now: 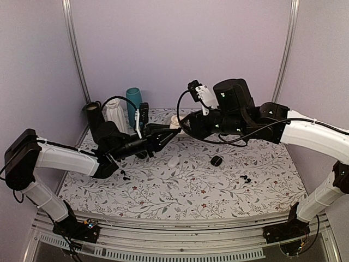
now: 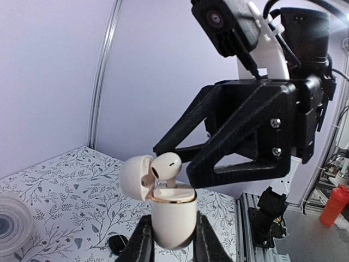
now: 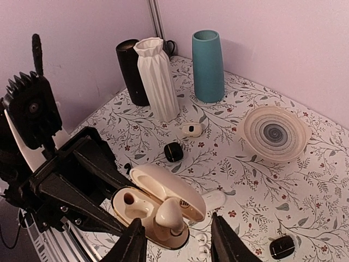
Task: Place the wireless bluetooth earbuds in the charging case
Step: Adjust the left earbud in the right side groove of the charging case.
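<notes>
Your left tool (image 2: 174, 232) is clamped on the lower half of the charging case (image 2: 173, 215), holding it lid-open above the table (image 3: 256, 180). Your right tool (image 3: 176, 232) stands with its fingers apart, gripping nothing. Seen from the right wrist, one white earbud (image 2: 165, 165) stands in the well on the case's 3 o'clock side, its head proud of the rim: placed, it seems, but perhaps not fully seated. The well (image 3: 131, 199) at 9 o'clock is empty, so the job reads as roughly half done, with one bud to press home and one to fetch. Small white bits (image 3: 202, 244) lie on the table at the case's 5 o'clock, about the right size for earbuds. Beyond, a round black case (image 3: 173, 152) sits at 12 o'clock and a striped dish (image 3: 275, 132) at 2 o'clock. A black cylinder (image 3: 130, 71), white ribbed vase (image 3: 158, 76) and teal vase (image 3: 208, 65) line the back. The raised lid (image 3: 163, 183) crowds the empty well.
</notes>
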Robot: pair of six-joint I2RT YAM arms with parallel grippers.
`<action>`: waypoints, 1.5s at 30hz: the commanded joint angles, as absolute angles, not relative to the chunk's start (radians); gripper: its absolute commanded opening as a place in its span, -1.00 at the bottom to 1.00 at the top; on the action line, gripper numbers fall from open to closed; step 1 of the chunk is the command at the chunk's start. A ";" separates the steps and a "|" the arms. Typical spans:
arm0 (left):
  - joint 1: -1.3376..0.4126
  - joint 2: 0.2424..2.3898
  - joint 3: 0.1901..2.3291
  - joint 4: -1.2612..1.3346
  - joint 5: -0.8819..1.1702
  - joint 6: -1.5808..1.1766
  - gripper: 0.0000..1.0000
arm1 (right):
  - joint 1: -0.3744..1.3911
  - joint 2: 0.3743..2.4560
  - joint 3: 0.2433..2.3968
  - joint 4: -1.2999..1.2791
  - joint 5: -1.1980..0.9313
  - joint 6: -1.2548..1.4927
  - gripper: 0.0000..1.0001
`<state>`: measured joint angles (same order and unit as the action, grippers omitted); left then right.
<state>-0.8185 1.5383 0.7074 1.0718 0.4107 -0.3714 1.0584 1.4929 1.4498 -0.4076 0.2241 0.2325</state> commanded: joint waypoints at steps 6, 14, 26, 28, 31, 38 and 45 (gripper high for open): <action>-0.803 1.538 0.713 1.134 0.412 -0.380 -1.00 | 1.035 1.444 1.464 -0.381 0.104 0.271 -0.13; -0.802 1.540 0.712 1.139 0.425 -0.379 -1.00 | 0.994 1.402 1.465 -0.375 0.081 0.325 -0.02; -0.804 1.551 0.712 1.151 0.440 -0.378 -1.00 | 0.959 1.405 1.505 -0.423 0.004 0.422 -0.15; -0.803 1.551 0.712 1.148 0.437 -0.373 -1.00 | 0.960 1.413 1.507 -0.422 -0.017 0.452 -0.16; -0.803 1.548 0.710 1.141 0.430 -0.360 -1.00 | 0.960 1.427 1.511 -0.425 -0.032 0.497 -0.23; -0.807 1.537 0.710 1.116 0.412 -0.322 -1.00 | 0.960 1.451 1.511 -0.420 -0.061 0.562 -0.34; -0.814 1.533 0.707 1.101 0.401 -0.290 -1.00 | 0.959 1.472 1.516 -0.424 -0.065 0.590 -0.38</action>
